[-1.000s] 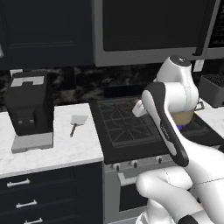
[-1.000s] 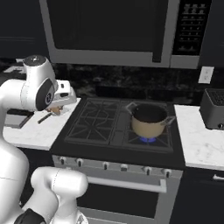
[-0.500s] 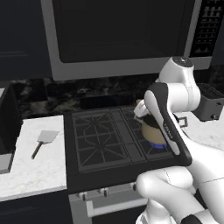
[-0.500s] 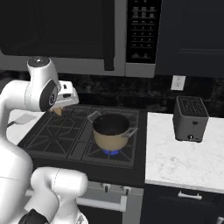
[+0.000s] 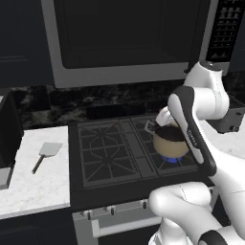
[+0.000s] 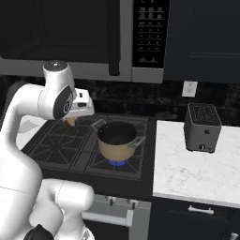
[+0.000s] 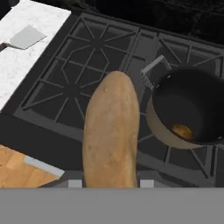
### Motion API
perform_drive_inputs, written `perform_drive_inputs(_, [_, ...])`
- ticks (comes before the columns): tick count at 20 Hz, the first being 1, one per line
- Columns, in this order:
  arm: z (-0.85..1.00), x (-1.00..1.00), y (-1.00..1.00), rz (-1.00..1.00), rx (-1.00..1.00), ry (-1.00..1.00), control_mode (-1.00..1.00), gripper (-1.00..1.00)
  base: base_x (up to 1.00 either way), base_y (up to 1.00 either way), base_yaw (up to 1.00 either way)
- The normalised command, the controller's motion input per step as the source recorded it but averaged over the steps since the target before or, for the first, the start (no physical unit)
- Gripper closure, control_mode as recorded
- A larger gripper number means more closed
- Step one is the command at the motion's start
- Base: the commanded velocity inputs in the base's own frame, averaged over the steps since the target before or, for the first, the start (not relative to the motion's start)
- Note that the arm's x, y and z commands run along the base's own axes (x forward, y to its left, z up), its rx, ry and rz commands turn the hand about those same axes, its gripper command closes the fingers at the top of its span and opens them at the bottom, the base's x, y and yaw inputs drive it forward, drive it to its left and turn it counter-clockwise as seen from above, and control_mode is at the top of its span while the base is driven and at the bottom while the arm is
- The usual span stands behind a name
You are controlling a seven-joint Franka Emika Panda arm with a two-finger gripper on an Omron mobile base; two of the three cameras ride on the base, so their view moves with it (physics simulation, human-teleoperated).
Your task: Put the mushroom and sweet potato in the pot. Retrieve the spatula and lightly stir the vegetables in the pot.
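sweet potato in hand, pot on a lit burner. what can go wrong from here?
1. The sweet potato is still over the grate, short of the pot; an early release would likely land it on the stove.
2. The near pot handle lies between the hand and the opening, so a low approach might clip it.
3. A blue flame burns under the pot; a nudged pot could slide on the grate.
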Motion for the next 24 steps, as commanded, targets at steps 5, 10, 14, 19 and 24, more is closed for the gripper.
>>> perform_drive_inputs(5, [-0.36,0.21,-0.58,-0.20,0.06,0.06,-1.00,1.00,0.00,0.00,0.00])
perform_drive_inputs(10, [-0.28,0.19,-0.44,-0.05,0.01,0.00,-1.00,1.00,0.00,0.00,0.00])
perform_drive_inputs(14, [-0.46,0.29,-0.61,-0.10,-0.18,0.04,-1.00,1.00,0.00,0.00,0.00])
perform_drive_inputs(19, [-0.36,0.57,-0.15,-0.01,-0.12,0.10,-1.00,1.00,0.00,0.00,0.00])
perform_drive_inputs(24, [-0.09,0.57,0.00,0.00,0.00,0.14,-1.00,1.00,0.00,0.00,0.00])
